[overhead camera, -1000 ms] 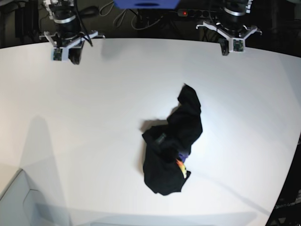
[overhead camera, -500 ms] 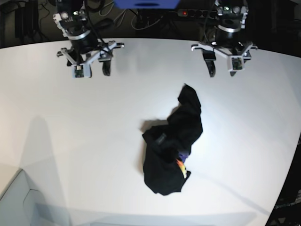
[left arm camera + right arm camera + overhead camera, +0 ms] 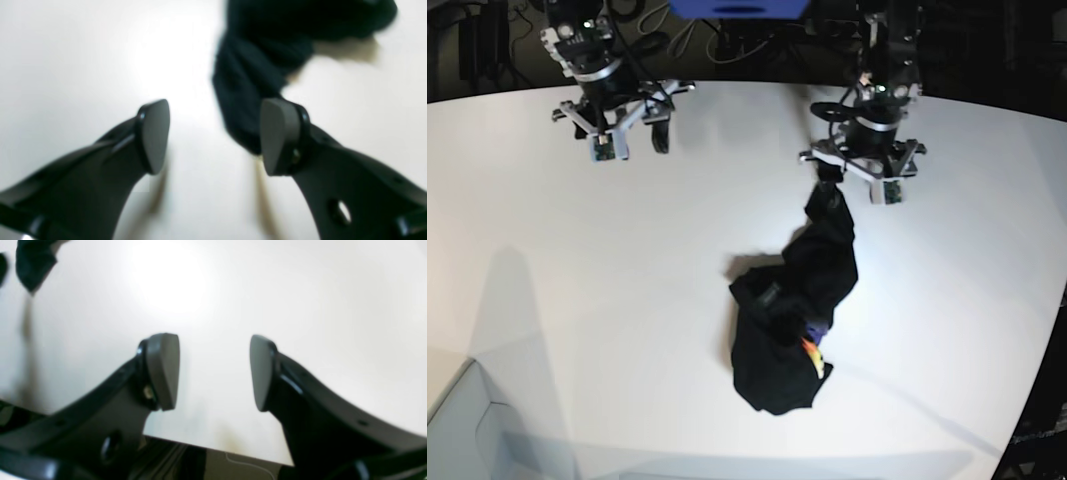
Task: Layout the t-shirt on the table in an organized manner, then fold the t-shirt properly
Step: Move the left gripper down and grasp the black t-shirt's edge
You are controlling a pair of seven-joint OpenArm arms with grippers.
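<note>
Base view: black t-shirt [image 3: 799,320] bunched up mid white bench [image 3: 577,300]. Soft, light, floppy; likely to sag if lifted. Left hand [image 3: 213,135] open, right beside the cloth's near tip. Right hand [image 3: 213,371] open, empty, far off. Best to pinch that tip.

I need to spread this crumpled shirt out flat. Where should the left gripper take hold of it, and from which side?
Probably the narrow far end of the t-shirt, from above. That tip sticks out from the bunched heap, and the open left gripper already hovers by it. The right gripper is open over bare table.
</note>
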